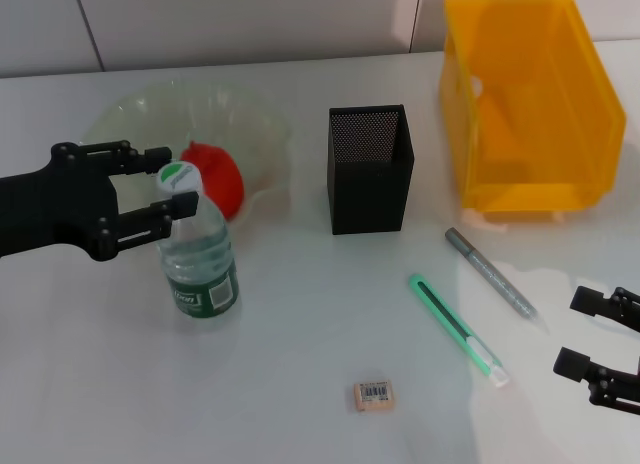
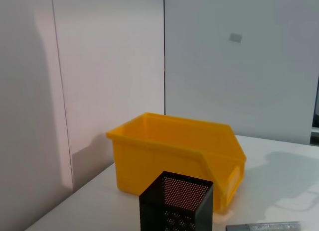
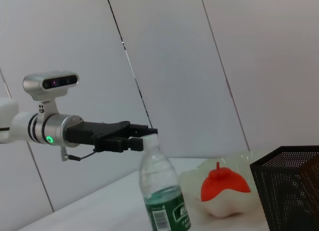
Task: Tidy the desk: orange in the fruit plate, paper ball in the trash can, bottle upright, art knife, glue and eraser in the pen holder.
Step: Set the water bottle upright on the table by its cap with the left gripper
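Note:
The bottle [image 1: 200,264] stands upright on the white table, also in the right wrist view [image 3: 162,201]. My left gripper [image 1: 178,180] is closed on its cap from the left; it also shows in the right wrist view [image 3: 147,136]. The orange [image 1: 215,174] lies in the fruit plate [image 1: 130,109] just behind the bottle. The pen holder [image 1: 370,184] stands mid-table and the trash can [image 1: 530,114] at the back right. The green art knife [image 1: 455,329], the grey glue stick [image 1: 490,274] and the eraser [image 1: 373,395] lie on the table. My right gripper [image 1: 590,334] is open and parked at the front right. The paper ball shows partly, inside the trash can.
The left wrist view shows the trash can [image 2: 169,151] behind the pen holder [image 2: 174,206], with a wall behind. The orange [image 3: 224,183] and the pen holder [image 3: 291,191] also show in the right wrist view. The art knife's tip lies close to my right gripper.

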`<state>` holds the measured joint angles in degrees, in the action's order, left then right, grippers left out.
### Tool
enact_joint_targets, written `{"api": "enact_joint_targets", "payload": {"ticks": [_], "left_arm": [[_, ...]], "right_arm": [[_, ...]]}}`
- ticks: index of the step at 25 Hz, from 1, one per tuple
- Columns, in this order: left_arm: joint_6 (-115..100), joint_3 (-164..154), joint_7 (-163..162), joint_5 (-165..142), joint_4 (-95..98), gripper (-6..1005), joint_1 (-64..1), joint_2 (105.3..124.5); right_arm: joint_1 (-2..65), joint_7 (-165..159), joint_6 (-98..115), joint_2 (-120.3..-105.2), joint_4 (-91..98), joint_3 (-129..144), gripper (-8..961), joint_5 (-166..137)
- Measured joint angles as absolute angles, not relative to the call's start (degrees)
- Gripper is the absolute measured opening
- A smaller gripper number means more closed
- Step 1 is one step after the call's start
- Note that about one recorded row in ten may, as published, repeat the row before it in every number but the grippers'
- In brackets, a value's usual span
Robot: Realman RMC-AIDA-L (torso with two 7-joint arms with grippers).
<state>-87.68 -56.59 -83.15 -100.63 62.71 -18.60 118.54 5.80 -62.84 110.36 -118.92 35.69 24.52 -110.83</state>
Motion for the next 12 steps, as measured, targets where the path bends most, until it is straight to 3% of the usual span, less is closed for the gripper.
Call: {"api": "enact_joint_targets", "payload": {"ticks": [4, 10, 12], "left_arm": [[-87.69, -56.59, -83.14, -100.5, 62.68, 521, -18.63, 118.56], [-88.0, -55.41, -83.14, -98.71, 65.79, 751, -17.29, 118.56], [-89.16, -54.81, -83.14, -96.17, 67.95, 762, -15.96, 118.45]], "right_arm": [[5.8, -62.84, 110.4, -118.91, 35.69, 24.52, 842, -110.83], [5.79, -62.84, 110.75, -118.9, 35.68, 24.17, 842, -110.83], [5.68, -63.01, 110.78, -118.84, 35.69, 23.98, 841, -110.79]]}}
